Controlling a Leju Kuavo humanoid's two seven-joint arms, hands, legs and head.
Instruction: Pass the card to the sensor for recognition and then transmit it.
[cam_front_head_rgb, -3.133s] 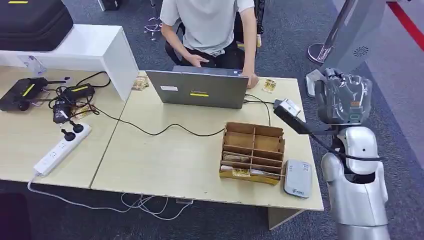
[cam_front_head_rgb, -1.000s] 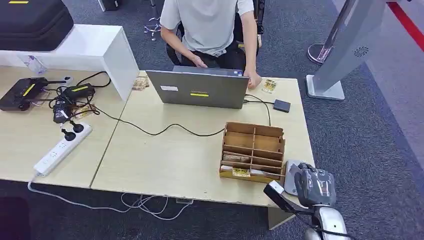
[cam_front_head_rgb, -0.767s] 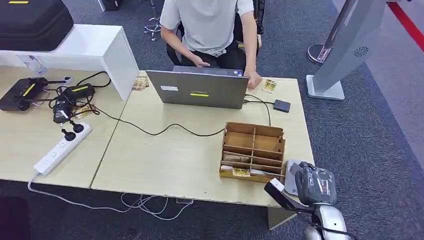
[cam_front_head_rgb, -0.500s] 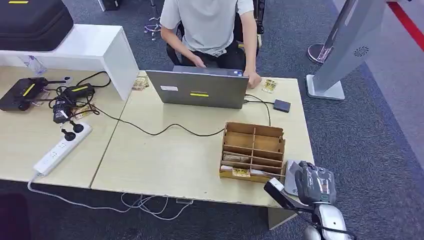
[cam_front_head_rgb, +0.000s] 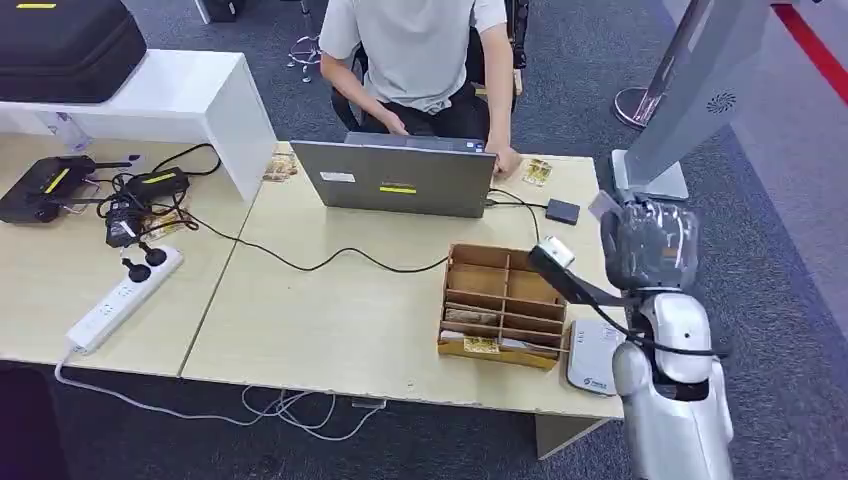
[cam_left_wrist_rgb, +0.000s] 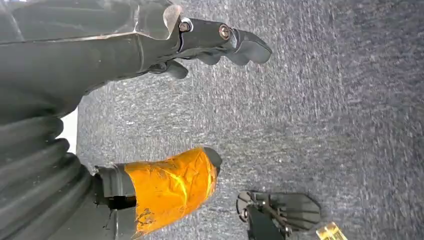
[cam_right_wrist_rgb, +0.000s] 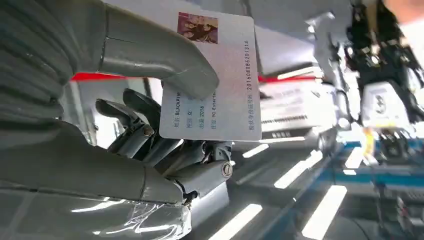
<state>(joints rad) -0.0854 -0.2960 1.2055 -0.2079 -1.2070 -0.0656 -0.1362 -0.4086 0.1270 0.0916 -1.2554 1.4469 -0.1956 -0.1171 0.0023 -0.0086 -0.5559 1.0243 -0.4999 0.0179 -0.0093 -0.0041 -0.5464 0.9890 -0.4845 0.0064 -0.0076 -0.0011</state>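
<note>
**Right hand holds the card up above the worktop's right edge**

In the head view the right hand (cam_front_head_rgb: 652, 243) is raised at centre right of the frame, above the right end of the pale wooden worktop (cam_front_head_rgb: 330, 320). A corner of the white rectangular ID card (cam_front_head_rgb: 603, 206) sticks out from the hand's upper left. The grey rounded card sensor (cam_front_head_rgb: 596, 356) lies flat on the worktop at lower right, just beside the brown cardboard compartment box (cam_front_head_rgb: 505, 300), and well below the raised hand.

The right wrist view shows the grip, which the head view hides: the thick grey thumb (cam_right_wrist_rgb: 160, 62) presses on the card's printed face, the darker fingers (cam_right_wrist_rgb: 145, 135) curl behind it, and the card (cam_right_wrist_rgb: 215, 80) points away from the palm along its short axis, photo at one corner.

The left hand (cam_left_wrist_rgb: 150, 120) hangs over grey carpet, fingers apart, holding nothing.

At upper centre a person in a grey shirt (cam_front_head_rgb: 415, 50) sits behind a grey laptop (cam_front_head_rgb: 395, 180).
</note>
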